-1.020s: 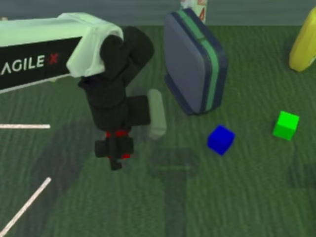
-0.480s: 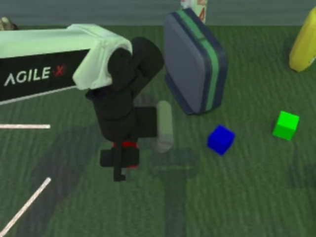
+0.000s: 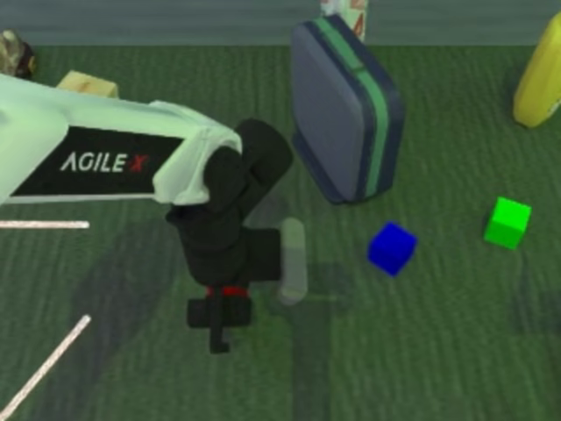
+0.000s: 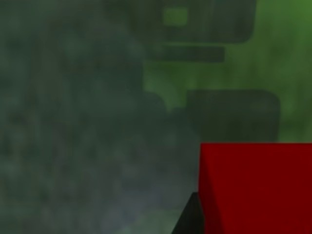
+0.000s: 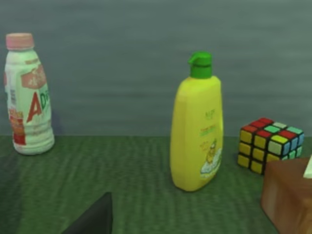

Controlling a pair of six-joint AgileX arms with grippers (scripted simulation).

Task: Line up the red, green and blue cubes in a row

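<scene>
My left gripper (image 3: 219, 320) hangs over the table's front middle, shut on the red cube (image 3: 230, 290), of which only a thin strip shows under the wrist in the top view. In the left wrist view the red cube (image 4: 258, 190) fills the corner between the jaws, above the green cloth. The blue cube (image 3: 391, 248) lies right of centre on the table. The green cube (image 3: 507, 222) lies farther right, apart from it. My right arm is out of the top view; only a dark edge of the right gripper (image 5: 92, 222) shows in its wrist view.
A blue-grey case with a green stripe (image 3: 346, 110) stands at the back centre. A yellow bottle (image 3: 539, 79) is at the back right, a cream block (image 3: 88, 84) at the back left. The right wrist view shows a white drink bottle (image 5: 28, 97), a puzzle cube (image 5: 269, 145) and a brown box (image 5: 287, 195).
My left arm has carried the red cube toward the table's front edge and slightly right. The blue and green cubes have not moved.
</scene>
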